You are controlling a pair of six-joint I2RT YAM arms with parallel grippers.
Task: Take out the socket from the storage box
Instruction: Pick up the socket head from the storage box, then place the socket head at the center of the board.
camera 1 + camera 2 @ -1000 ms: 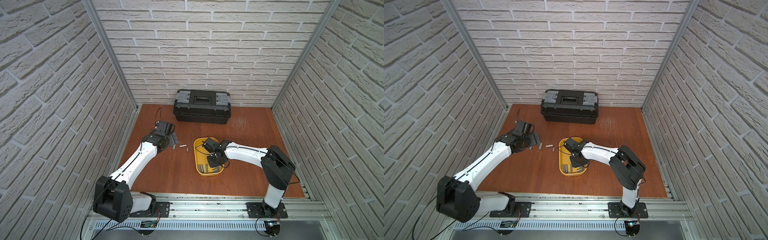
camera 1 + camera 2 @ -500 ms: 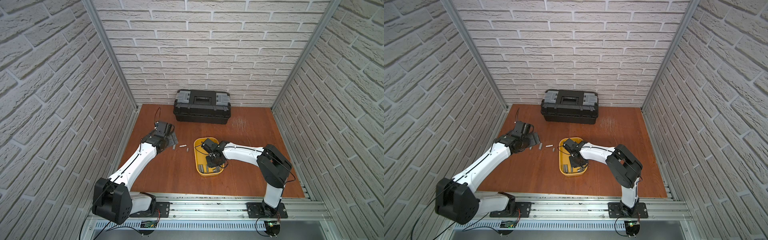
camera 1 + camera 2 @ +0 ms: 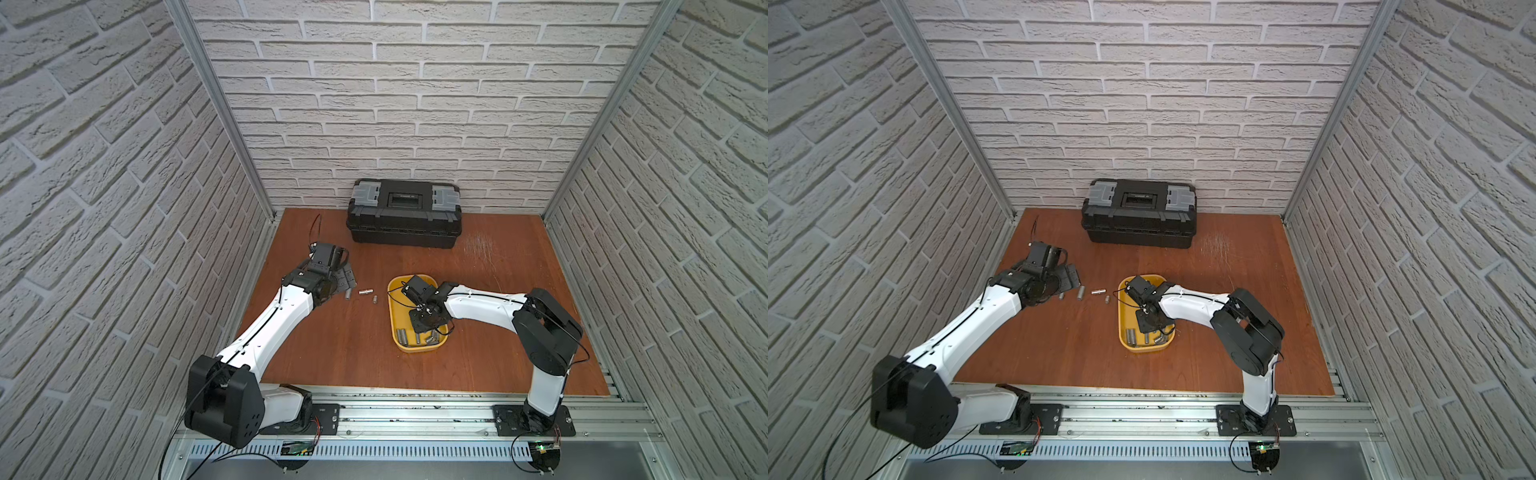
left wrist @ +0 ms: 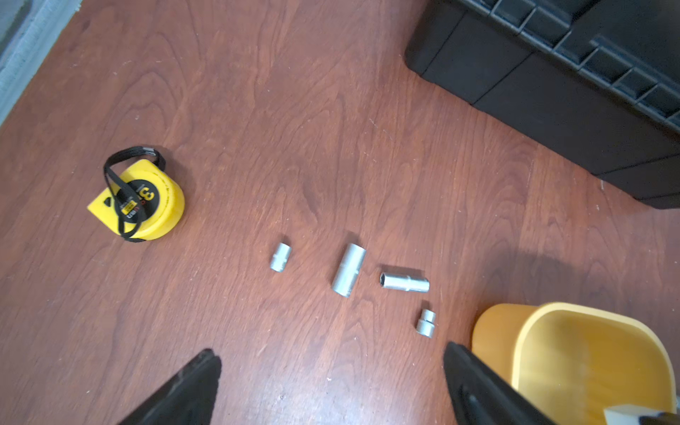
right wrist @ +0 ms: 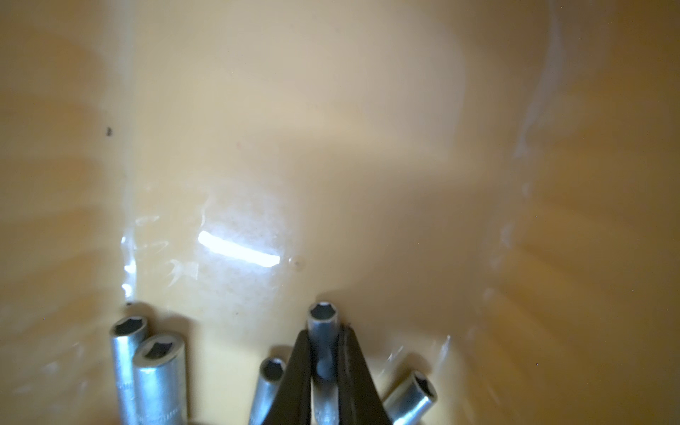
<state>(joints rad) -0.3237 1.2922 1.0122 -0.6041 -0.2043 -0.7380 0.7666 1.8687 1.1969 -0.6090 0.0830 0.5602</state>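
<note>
The storage box [image 3: 392, 316] is a shallow yellow tray at mid-table, seen in both top views [image 3: 1121, 320]. My right gripper [image 5: 323, 331] is down inside it at its near end, shut on a slim silver socket [image 5: 323, 315] that sticks out past the black fingertips. Several more sockets [image 5: 158, 368] lie on the tray floor [image 5: 331, 147] on either side. My left gripper [image 4: 331, 355] hovers open above the wood left of the tray [image 4: 588, 349], nothing between its fingers. Several sockets [image 4: 348, 269] lie on the table ahead of it.
A closed black toolbox [image 3: 405, 218] with grey latches stands against the back wall. A yellow tape measure [image 4: 141, 198] sits on the table, far left of the loose sockets. Brick walls enclose three sides. The right arm [image 3: 486, 307] reaches low over the table to the tray.
The right gripper's jaws have closed onto a socket in the tray. The left arm has hardly moved and stays open.
</note>
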